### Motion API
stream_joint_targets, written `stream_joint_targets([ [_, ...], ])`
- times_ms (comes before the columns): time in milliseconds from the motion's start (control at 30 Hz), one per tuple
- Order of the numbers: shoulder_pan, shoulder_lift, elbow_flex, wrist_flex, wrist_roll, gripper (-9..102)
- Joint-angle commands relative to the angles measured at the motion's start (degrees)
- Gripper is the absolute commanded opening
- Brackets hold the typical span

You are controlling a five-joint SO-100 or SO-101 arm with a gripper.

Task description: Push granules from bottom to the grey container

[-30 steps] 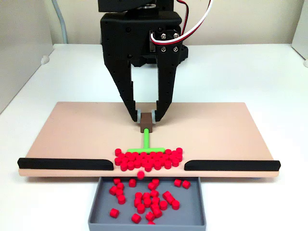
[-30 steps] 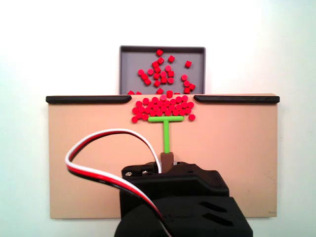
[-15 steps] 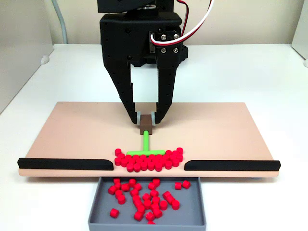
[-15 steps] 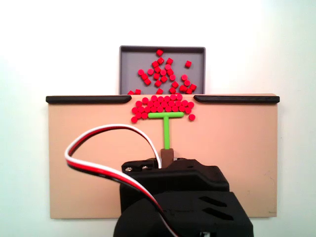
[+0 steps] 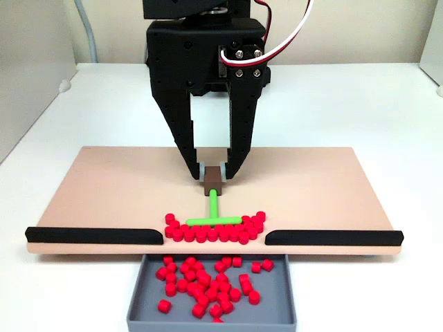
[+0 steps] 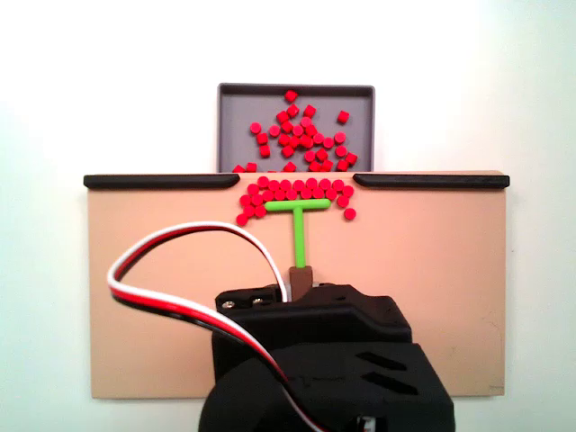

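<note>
Gripper (image 5: 214, 168) fingers pinching brown handle of green T-shaped pusher (image 5: 214, 216). Red granules (image 5: 214, 232) banked at tan board (image 5: 104, 194) edge, in gap between black strips (image 5: 93, 236); many already in grey container (image 6: 236, 117). Advance pusher straight, crossbar flat, sweep side stragglers.

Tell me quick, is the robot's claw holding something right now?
Gripper: jaws closed on the brown handle of the green T-shaped pusher, which sits behind the granules.
</note>
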Motion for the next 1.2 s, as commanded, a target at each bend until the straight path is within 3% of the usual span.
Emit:
stream_joint_targets([
  [0, 0.0, 4.04, -1.67, 0.35, 0.7, 0],
  [200, 1.14, 8.88, -1.67, 3.34, -0.18, 0],
  [533, 2.11, 20.57, 1.23, 16.79, -0.18, 0],
  [800, 2.37, 32.7, 13.18, 17.14, -1.23, 0],
  [1167, 2.99, 33.22, 14.06, 16.44, -0.97, 0],
])
